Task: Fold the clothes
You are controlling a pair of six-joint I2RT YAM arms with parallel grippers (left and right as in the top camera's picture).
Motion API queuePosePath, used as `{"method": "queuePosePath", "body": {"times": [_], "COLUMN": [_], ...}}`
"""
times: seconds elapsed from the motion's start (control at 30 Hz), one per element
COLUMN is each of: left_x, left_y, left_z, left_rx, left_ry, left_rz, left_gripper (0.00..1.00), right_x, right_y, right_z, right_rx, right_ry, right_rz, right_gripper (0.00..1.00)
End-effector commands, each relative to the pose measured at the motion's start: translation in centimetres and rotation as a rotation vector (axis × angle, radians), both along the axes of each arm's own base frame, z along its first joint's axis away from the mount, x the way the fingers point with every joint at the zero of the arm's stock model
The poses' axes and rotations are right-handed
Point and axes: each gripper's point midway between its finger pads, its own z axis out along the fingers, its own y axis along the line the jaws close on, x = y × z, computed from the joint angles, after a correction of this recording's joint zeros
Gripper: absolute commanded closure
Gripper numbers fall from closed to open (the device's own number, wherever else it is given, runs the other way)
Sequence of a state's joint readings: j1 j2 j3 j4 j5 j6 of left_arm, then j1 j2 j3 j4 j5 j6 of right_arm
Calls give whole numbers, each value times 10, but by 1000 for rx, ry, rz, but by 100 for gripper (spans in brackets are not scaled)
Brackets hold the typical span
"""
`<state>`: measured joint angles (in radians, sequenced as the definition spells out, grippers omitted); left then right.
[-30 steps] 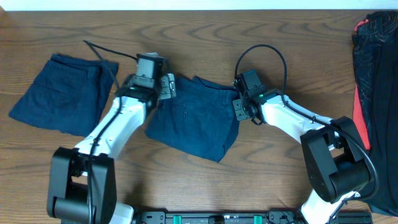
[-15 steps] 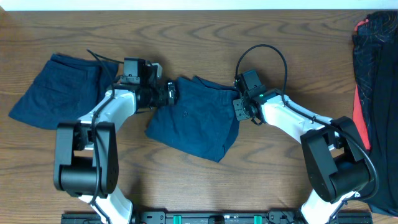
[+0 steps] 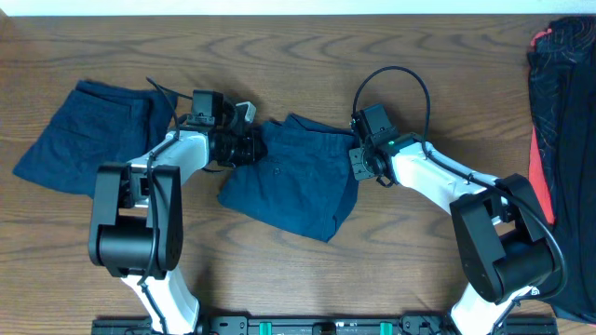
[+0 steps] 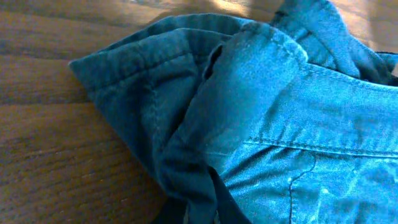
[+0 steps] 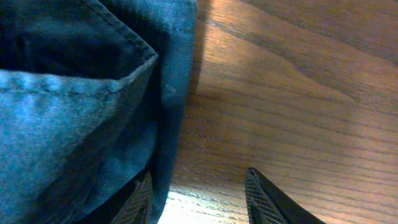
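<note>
left hand (image 3: 250,142) swung down to 10 o'clock corner of middle shorts (image 3: 298,186); it grips the cloth. right hand (image 5: 199,193) unmoved at 2 o'clock edge, fingers apart. Left grasp just closed.

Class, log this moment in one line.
left gripper: middle shorts' left edge, grip closed | right gripper: open, right edge | other shorts: far left

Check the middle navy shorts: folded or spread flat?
Folded over but rumpled: the middle shorts lie in layers, bunched at one corner.
</note>
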<state>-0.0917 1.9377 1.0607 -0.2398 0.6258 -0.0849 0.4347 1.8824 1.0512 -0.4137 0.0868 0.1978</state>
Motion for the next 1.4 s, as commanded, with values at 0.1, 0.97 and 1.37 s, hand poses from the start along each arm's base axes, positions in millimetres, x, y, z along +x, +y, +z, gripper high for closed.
{"method": "queuePosePath", "body": {"times": [0.1,0.97,1.37], "left_x": [2,8,16], "left_y": [19,271,282], "left_z": [24,200,229], "left_rx": [106,945,1009], "left_ry": [-63,-537,-645], "left_rz": [43,462,461], "left_gripper": [94,94,94], "right_x": [-54,-23,-23], "right_y": [-40,-76,-76], "right_z": [-52,63,63], "right_rx": [-163,-44,-44], "right_ry": [199,-49,-49], "right_rz": [-41,-175,-175], "right_gripper": [51,46,45]}}
